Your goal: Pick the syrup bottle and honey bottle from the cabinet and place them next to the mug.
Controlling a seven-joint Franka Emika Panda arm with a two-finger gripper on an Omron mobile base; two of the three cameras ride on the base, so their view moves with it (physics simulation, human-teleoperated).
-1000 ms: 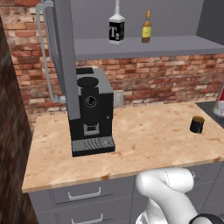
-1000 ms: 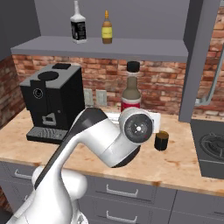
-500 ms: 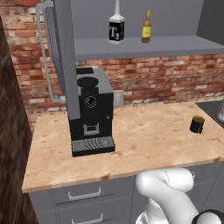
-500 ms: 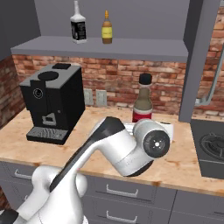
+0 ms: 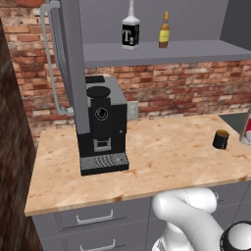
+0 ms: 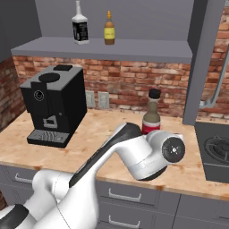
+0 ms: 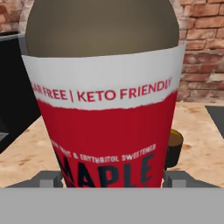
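Hand view: we see the syrup bottle (image 7: 103,100) upright and very close, its red maple label between our two fingertips, the jaws closed on its wide body. The mug (image 7: 173,149) peeks out just behind the bottle to one side, on the counter (image 7: 201,144). In the right base view, the syrup bottle (image 6: 152,120) rises above our white wrist. The honey bottle (image 6: 109,29) stands upright on the cabinet (image 6: 103,48) shelf, high and well apart, beside the black bottle (image 6: 80,27). We judge the held bottle should go straight down beside the mug.

syrup bottle (image 6: 152,117) upright behind arm, honey bottle (image 6: 109,30) shelved
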